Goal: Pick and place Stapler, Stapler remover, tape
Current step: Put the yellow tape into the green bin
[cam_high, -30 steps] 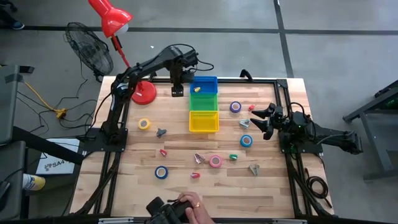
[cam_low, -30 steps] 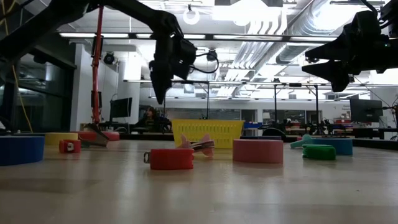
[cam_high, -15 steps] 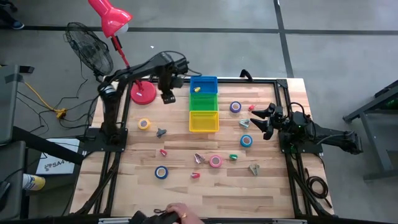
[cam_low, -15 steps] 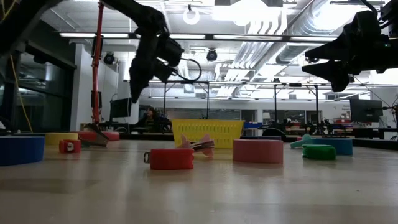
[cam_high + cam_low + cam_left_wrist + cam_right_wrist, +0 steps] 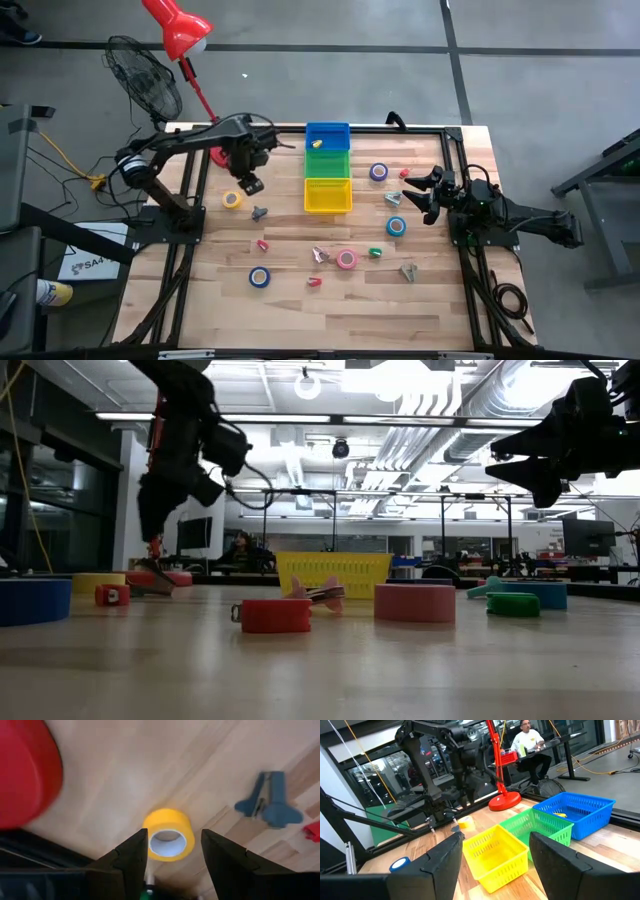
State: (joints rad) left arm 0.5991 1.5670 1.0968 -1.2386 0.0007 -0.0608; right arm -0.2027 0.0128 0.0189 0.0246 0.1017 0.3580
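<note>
A yellow tape roll (image 5: 232, 199) lies flat on the table's left side, its open centre up. My left gripper (image 5: 249, 184) hangs open above it, pointing down; in the left wrist view the yellow tape roll (image 5: 168, 840) shows between the two fingers, apart from them. A blue-grey staple remover (image 5: 270, 802) lies close by, also seen from above (image 5: 259, 212). More tape rolls lie flat: blue (image 5: 259, 277), pink (image 5: 346, 259), purple (image 5: 378, 172), blue (image 5: 396, 226). My right gripper (image 5: 418, 194) waits open and level at the table's right side.
Blue (image 5: 327, 136), green (image 5: 327, 163) and yellow (image 5: 327, 196) baskets stand in a row at the far middle. A red lamp base (image 5: 230, 150) sits just beyond my left gripper. Small red (image 5: 262, 244) and green (image 5: 375, 252) pieces and other staple removers (image 5: 408, 270) lie scattered mid-table.
My left gripper has swung from beside the blue basket toward the table's left and near side, coming down over the yellow tape while rolling about its own axis; it has stayed open. A person's hand at the near edge has gone from view.
</note>
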